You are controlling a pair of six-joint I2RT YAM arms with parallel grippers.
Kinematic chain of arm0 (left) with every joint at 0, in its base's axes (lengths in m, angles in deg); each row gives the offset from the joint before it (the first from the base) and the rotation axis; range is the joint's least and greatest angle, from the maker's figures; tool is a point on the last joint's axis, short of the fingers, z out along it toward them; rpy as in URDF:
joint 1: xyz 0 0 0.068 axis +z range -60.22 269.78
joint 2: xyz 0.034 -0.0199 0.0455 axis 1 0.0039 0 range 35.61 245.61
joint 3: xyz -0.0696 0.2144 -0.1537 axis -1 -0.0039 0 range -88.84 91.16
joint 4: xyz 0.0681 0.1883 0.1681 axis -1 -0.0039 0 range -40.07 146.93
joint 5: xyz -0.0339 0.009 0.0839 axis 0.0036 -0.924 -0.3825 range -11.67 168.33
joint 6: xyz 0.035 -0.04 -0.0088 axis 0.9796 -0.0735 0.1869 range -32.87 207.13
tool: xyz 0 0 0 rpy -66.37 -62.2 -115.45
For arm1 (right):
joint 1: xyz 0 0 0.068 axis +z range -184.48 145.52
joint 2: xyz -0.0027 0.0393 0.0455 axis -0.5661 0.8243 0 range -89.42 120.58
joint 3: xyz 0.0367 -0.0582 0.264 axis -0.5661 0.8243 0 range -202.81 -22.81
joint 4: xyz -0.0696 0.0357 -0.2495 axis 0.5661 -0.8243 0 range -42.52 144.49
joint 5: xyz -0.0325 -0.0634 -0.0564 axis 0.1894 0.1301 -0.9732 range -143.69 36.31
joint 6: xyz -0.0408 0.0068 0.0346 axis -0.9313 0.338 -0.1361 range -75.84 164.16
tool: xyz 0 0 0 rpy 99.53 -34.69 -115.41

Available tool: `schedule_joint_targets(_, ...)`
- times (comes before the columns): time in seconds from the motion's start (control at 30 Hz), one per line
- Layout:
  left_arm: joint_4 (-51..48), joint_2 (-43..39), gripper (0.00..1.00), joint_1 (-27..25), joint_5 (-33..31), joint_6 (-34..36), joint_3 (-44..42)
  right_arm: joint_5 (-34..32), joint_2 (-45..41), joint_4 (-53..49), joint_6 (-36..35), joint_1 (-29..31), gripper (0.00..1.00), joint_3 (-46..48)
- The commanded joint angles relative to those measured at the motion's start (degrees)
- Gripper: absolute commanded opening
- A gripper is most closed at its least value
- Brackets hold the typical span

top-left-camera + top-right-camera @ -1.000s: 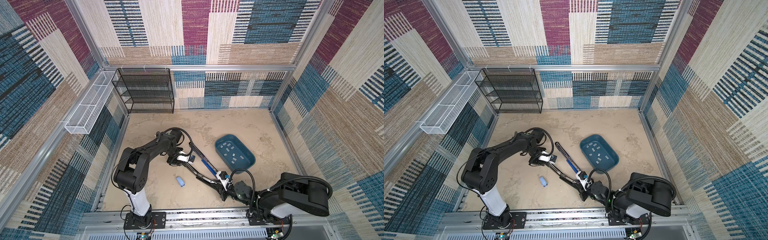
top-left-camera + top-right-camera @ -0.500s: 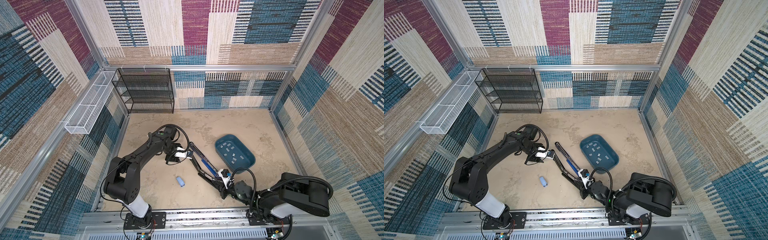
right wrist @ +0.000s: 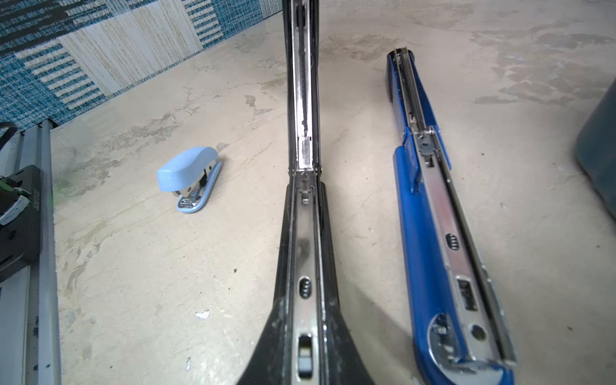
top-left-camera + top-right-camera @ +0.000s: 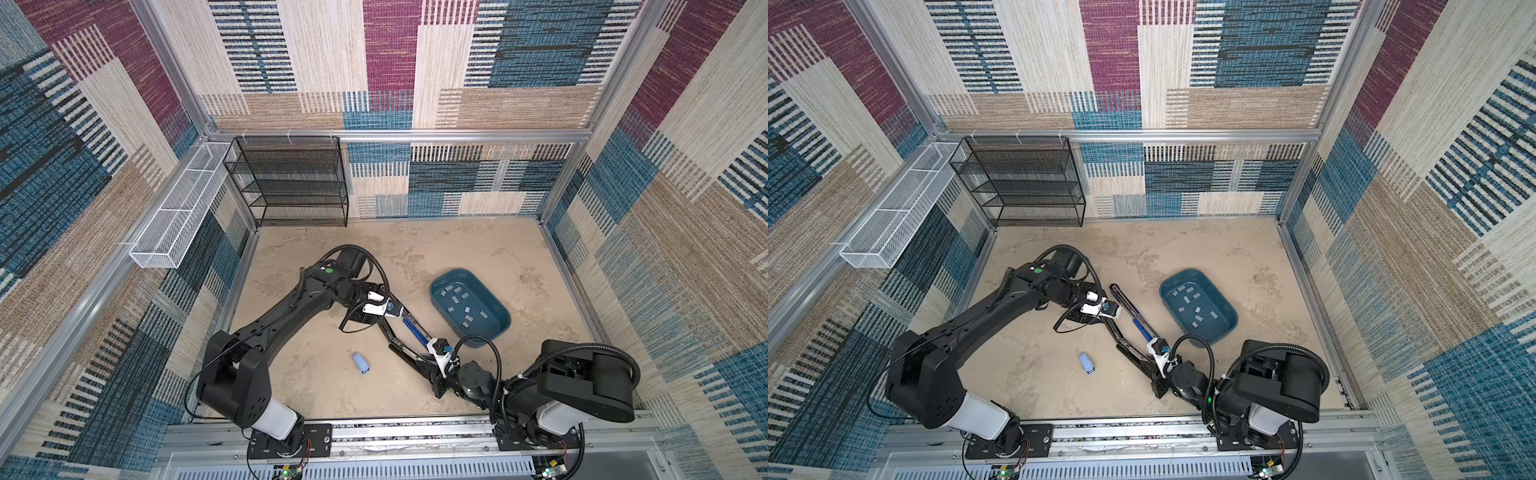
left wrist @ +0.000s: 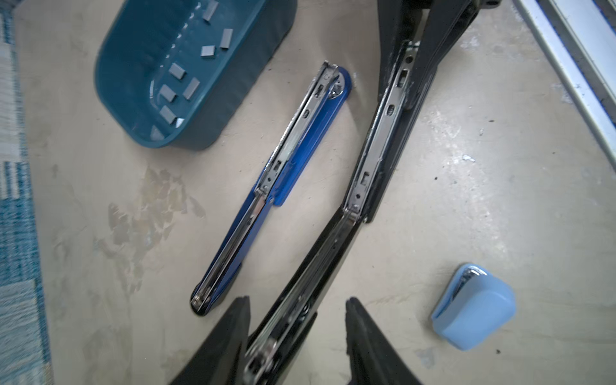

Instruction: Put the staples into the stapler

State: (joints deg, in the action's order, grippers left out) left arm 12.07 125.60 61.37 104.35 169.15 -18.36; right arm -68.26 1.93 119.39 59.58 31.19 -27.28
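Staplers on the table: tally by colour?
black stapler: 1
blue stapler: 1
light-blue stapler: 1
Total: 3

Black mesh shelf rack against back wall, white wire basket on side rail, beige mottled tabletop

No legible text, brands or nos. anywhere; embossed mark on light-blue mini stapler base too blurred to read.
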Motion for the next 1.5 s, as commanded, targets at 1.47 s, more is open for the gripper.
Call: schedule_joint_targets(1.47,-0.7,-9.5,0.49,-21.0,-26.8,-0.8,-15.9,-8.7,1.3,-5.1,2.6,0.0,0.31,-2.5)
